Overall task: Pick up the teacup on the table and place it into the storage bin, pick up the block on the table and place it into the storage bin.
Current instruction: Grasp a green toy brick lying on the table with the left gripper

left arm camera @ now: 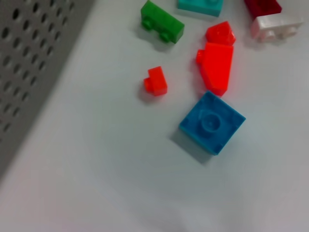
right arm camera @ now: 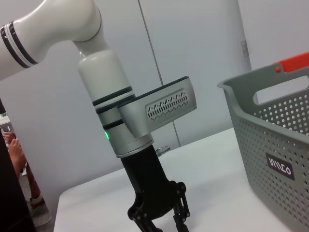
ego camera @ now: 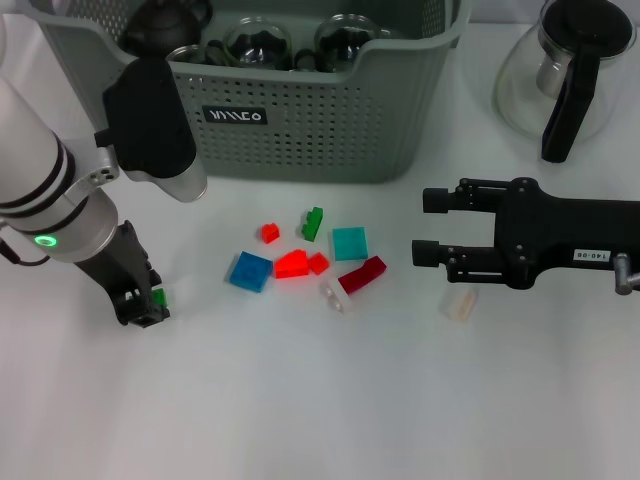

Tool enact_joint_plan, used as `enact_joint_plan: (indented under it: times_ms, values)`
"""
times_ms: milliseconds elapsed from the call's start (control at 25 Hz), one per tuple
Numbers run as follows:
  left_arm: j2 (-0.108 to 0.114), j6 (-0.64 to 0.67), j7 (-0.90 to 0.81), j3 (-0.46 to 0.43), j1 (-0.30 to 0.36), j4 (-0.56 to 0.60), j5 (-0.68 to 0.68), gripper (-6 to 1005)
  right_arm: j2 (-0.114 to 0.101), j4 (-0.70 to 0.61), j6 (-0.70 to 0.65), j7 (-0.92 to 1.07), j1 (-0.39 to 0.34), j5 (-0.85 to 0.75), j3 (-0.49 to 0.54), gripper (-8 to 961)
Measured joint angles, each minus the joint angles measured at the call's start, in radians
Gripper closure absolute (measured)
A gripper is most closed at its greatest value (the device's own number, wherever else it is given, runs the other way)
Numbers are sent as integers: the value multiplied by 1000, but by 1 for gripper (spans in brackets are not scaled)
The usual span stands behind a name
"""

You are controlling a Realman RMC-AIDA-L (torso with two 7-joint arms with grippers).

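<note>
The left tool [ego camera: 143, 305] is low on the desk [ego camera: 320, 420], at about 8 o'clock from the pile of blocks, and its fingers are closed on a small green block [ego camera: 159, 297]. I think it went down there because this block lies apart from the others, so it is easy to take alone. The arm points almost straight down, which suits a grasp from above.

The storage bin [ego camera: 300, 120] stands at 12 o'clock, behind the blocks. Glass cups and a dark teapot are already inside, so the teacup part seems done. The bin is near the left arm, so the way for the block is short: lift, then go over the front wall.

The other blocks are at the centre: a blue block [ego camera: 250, 271], an orange block [ego camera: 293, 264], and a dark red block [ego camera: 362, 274].

The right tool [ego camera: 418, 227] waits open at 3 o'clock, above the desk, holding nothing. A glass carafe [ego camera: 565, 75] stands at 1 o'clock.
</note>
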Motion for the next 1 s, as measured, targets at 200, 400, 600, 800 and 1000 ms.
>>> enact_joint_plan:
  times_ms: [200,400,600,800,1000]
  values:
    - [1,-8,-1,1,-1,-5,0,652,1,0,0,0,-1,0,0,212]
    - [0,-15,-1,1,-4,-16,1,666,2,0,0,0,-2,0,0,212]
    - [0,-20,-4,1,-5,-24,1,680,2,0,0,0,-2,0,0,212]
    - [0,-29,-7,1,-6,-35,1,694,2,5,0,0,-2,0,0,212]
    - [1,-35,-12,1,-6,-39,1,708,1,11,0,0,-1,0,0,211]
